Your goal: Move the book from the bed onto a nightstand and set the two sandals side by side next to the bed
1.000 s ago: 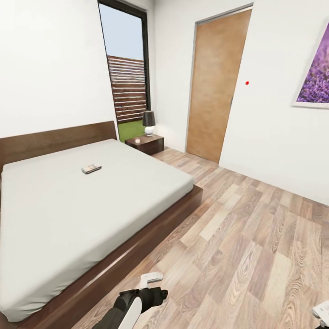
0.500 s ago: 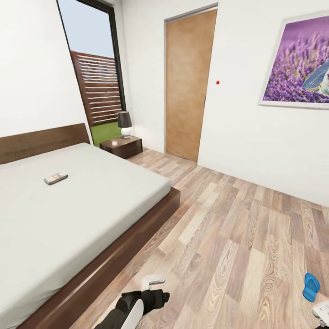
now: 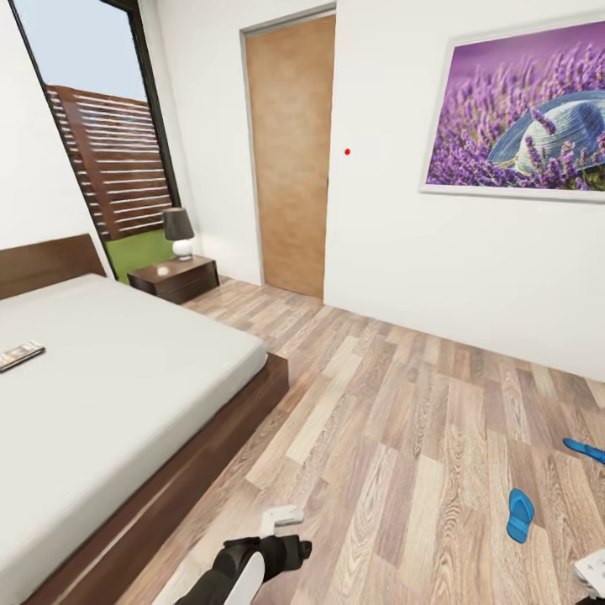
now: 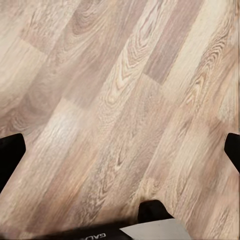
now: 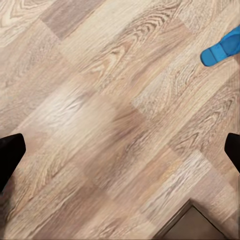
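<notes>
Right gripper (image 5: 120, 150) hangs over bare floor, jaws spread wide and empty. The nearer sandal (image 3: 520, 514) lies just ahead, long axis running away from the robot; the second sandal (image 3: 586, 449) lies beyond. Right arm is nearer. Left gripper (image 4: 120, 150) is likewise spread, empty.

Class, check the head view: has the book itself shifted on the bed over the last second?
No. The book keeps its spot on the bed; the camera swung right.

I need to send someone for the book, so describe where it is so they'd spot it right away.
Start at the bed under the tall window. The book lies flat on the pale mattress toward the headboard. It is the sole item on the bedding, small, thin and dark-edged.
</notes>
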